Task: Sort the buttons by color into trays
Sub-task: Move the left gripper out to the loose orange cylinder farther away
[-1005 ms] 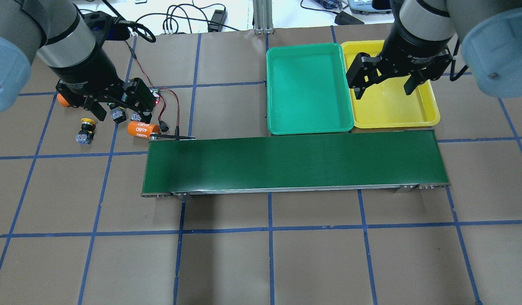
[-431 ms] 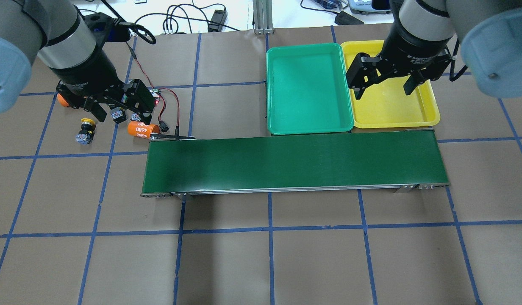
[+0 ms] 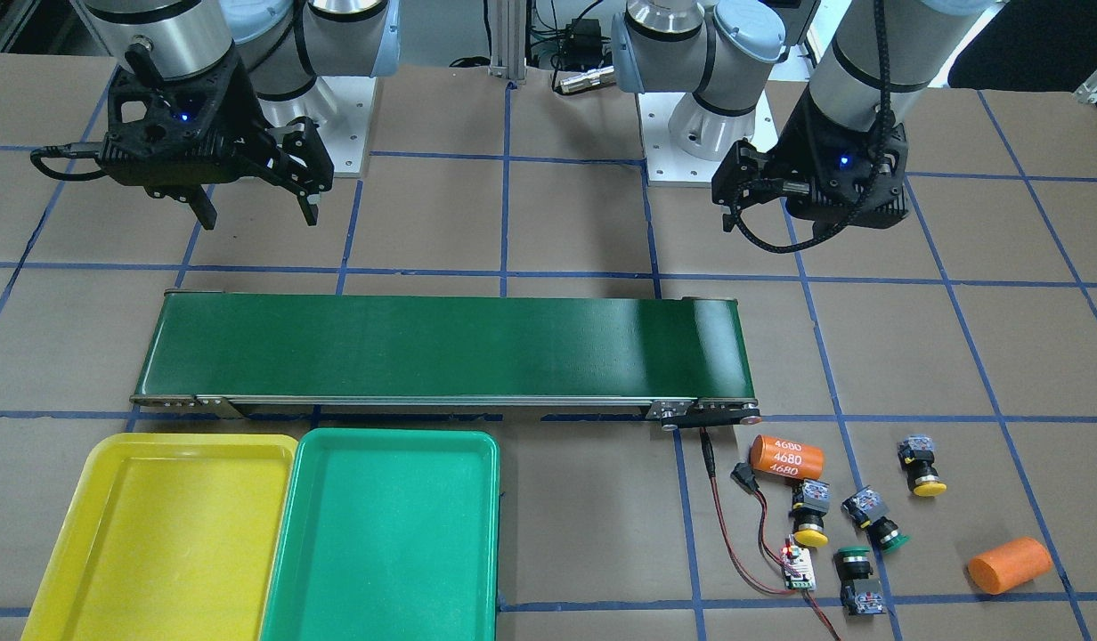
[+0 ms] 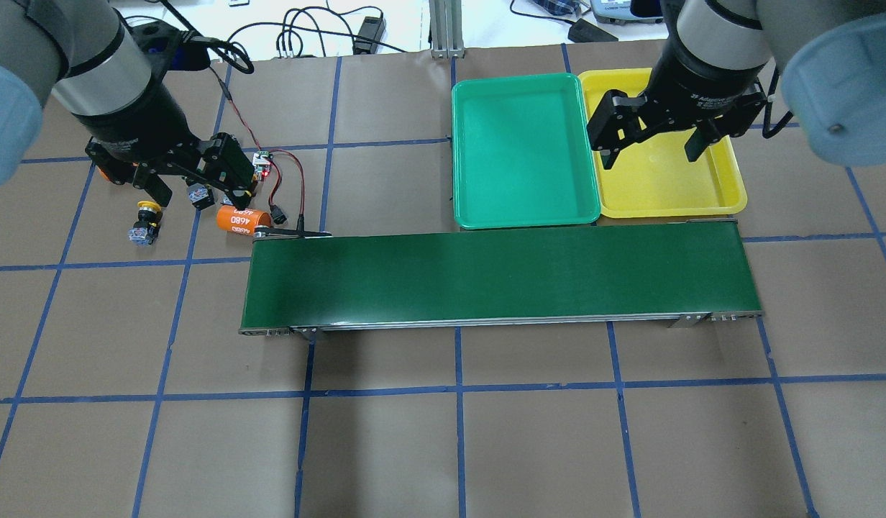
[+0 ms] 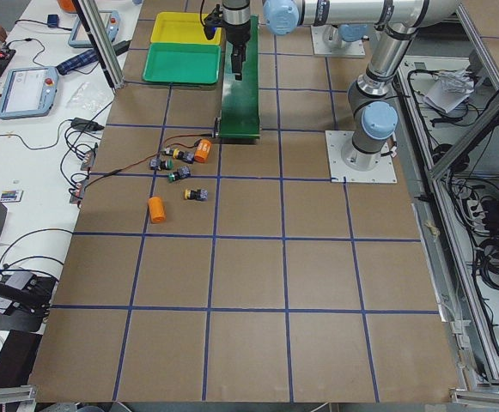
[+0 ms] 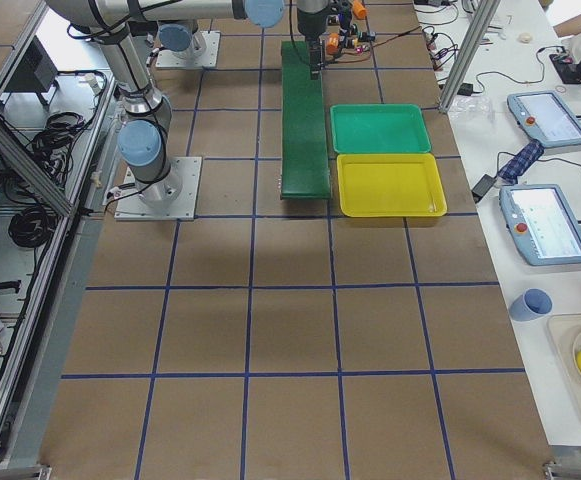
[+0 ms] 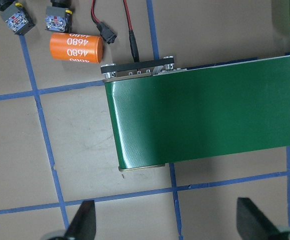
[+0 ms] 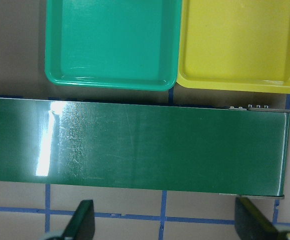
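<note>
Left gripper (image 4: pixel 198 191), which you see pointing straight down with fingers spread, hangs above the left end of the belt (image 4: pixel 500 277) in the overhead view, while the right gripper (image 4: pixel 651 155), likewise spread, hangs over the belt's right part, near the yellow tray (image 4: pixel 666 194) at one o'clock, beside the green tray (image 4: pixel 522 144).

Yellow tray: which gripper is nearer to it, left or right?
Right. The right gripper hangs at the conveyor's tray end, close to the yellow tray; the left gripper is at its opposite end.
</note>
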Robot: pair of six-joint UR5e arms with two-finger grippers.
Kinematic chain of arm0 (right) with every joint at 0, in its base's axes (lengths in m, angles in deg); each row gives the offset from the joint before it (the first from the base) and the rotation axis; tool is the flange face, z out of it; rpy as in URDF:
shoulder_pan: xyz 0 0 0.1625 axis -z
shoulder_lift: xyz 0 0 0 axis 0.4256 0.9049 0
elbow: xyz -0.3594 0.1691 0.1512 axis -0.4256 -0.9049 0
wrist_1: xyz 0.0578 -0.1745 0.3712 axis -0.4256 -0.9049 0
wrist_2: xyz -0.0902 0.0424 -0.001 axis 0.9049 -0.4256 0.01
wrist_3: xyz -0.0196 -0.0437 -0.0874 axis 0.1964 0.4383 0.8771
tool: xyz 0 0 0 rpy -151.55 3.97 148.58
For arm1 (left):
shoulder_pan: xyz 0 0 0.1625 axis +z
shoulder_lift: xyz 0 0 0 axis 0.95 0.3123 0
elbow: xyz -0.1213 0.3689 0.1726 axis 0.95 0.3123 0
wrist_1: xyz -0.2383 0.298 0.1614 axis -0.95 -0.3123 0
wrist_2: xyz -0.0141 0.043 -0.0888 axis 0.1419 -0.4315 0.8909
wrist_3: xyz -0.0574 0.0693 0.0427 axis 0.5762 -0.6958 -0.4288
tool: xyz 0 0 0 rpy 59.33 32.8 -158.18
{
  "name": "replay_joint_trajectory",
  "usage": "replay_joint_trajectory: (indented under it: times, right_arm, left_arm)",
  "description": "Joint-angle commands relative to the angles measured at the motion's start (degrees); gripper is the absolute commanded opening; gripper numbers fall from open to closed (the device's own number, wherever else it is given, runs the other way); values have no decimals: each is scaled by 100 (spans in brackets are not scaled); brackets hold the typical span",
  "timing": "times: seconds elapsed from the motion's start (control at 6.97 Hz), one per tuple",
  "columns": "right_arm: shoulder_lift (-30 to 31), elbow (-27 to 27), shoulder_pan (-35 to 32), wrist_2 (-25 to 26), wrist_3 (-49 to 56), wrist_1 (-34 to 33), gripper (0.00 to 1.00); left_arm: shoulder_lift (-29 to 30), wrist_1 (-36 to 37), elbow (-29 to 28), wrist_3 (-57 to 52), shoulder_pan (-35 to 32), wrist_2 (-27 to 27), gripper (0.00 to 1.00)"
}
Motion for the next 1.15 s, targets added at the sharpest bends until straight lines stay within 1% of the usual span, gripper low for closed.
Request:
replay_joint_trajectory:
  times: [0.0,0.14,0.29,0.43,0.57,0.72,1.0]
  right_arm:
    - [0,0,-2,0,-5,0,100]
    - [0,0,-3,0,-6,-9,100]
    - [0,0,6,0,3,0,100]
    - [0,0,-2,0,3,0,100]
    - [0,0,6,0,3,0,100]
    - [0,0,6,0,3,0,100]
    - [0,0,6,0,3,0,100]
  left_arm:
    - [109,-15,9,-150,331,-19,100]
    - [162,11,-60,-282,427,-176,100]
    - [275,411,-35,-231,698,-500,100]
    - [433,868,-17,-274,1066,-485,100]
    - [626,1012,-69,-413,1331,-485,100]
    - [846,1622,-105,-676,1481,-494,100]
    - [1617,2380,-218,-705,2060,-485,100]
